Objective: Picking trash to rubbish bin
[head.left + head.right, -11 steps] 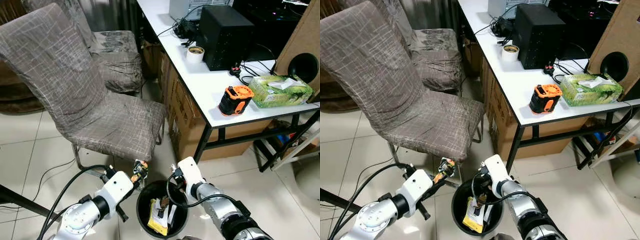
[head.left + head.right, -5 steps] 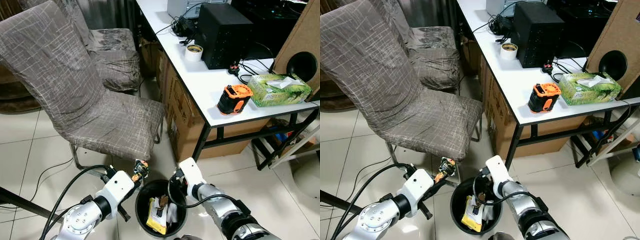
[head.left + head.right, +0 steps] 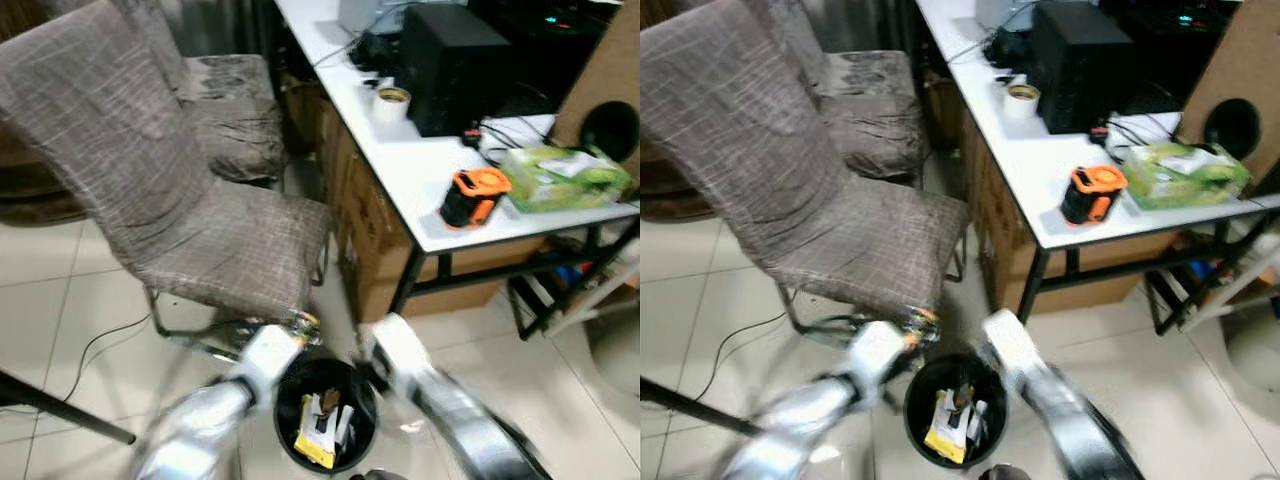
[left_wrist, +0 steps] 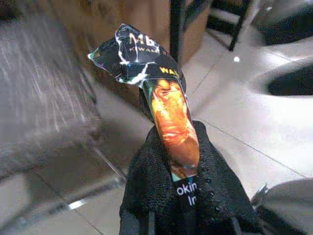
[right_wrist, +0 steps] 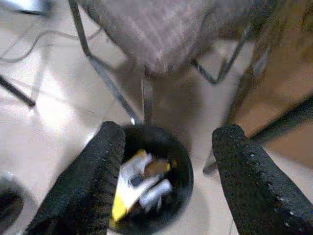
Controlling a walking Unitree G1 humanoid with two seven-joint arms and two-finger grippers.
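Left of centre you have 2 fabric-covered chairs (image 3: 200, 190) on pale floor tiles (image 3: 60, 300). Your left gripper (image 4: 168, 196) pinches a crumpled snack wrapper (image 4: 156, 93); bottom centre sits the black bin (image 3: 325, 415); your right gripper (image 5: 166, 181) hangs wide above it. Upper right: white desk (image 3: 420, 170).

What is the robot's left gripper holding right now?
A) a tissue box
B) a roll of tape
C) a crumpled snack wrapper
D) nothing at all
C: the left gripper is shut on a crumpled black and orange snack wrapper, whose end sticks out past the black fingers, just beside the rim of the black rubbish bin.
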